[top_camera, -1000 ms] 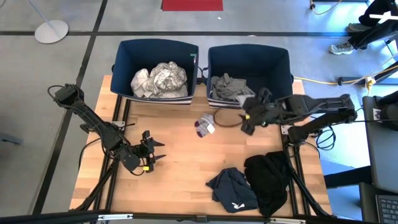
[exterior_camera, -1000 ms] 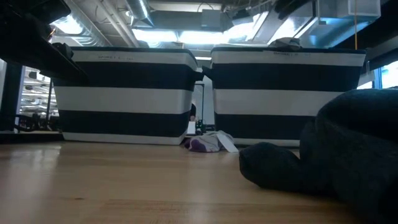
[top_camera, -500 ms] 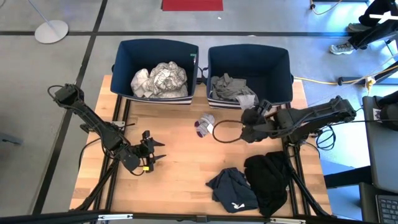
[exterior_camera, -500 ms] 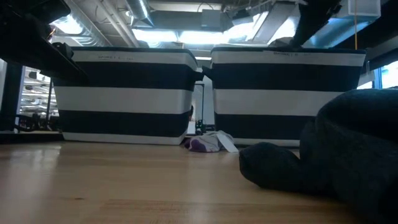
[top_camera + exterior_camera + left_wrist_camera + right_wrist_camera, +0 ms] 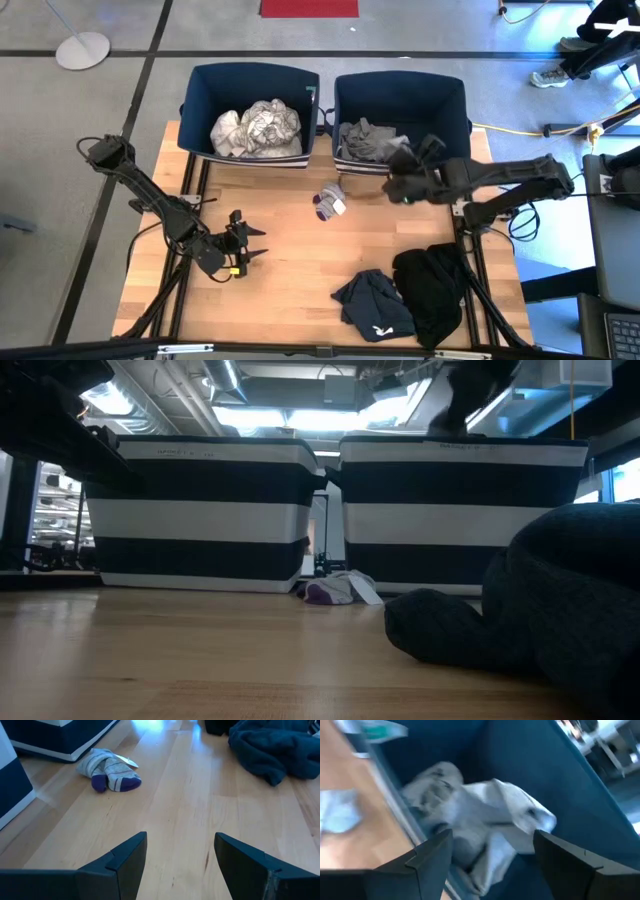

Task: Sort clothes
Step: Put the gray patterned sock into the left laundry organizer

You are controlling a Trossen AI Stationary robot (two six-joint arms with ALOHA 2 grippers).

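Observation:
The clothes lie in several places. White garments (image 5: 256,128) fill the left navy bin (image 5: 196,105), and grey ones (image 5: 368,140) (image 5: 480,815) lie in the right navy bin (image 5: 455,110). A pair of grey socks with purple toes (image 5: 328,201) (image 5: 109,770) rests on the table before the bins. A navy garment (image 5: 372,305) and a black one (image 5: 432,285) lie at the near right. My right gripper (image 5: 393,183) (image 5: 492,835) hangs open over the right bin's near rim, pointing in at the grey clothes. My left gripper (image 5: 247,243) (image 5: 180,836) stands open and empty at the table's near left.
The two bins stand side by side along the table's far edge, their striped walls (image 5: 200,510) tall in the low view. Bare wood (image 5: 290,250) lies between my left gripper, the socks and the navy garment. The black garment (image 5: 540,620) bulks large at the low view's right.
My right gripper has swung toward the table's near edge, then back toward the right bin, turning its wrist on the way. It has stayed open with nothing between its fingers. The clothes have not moved.

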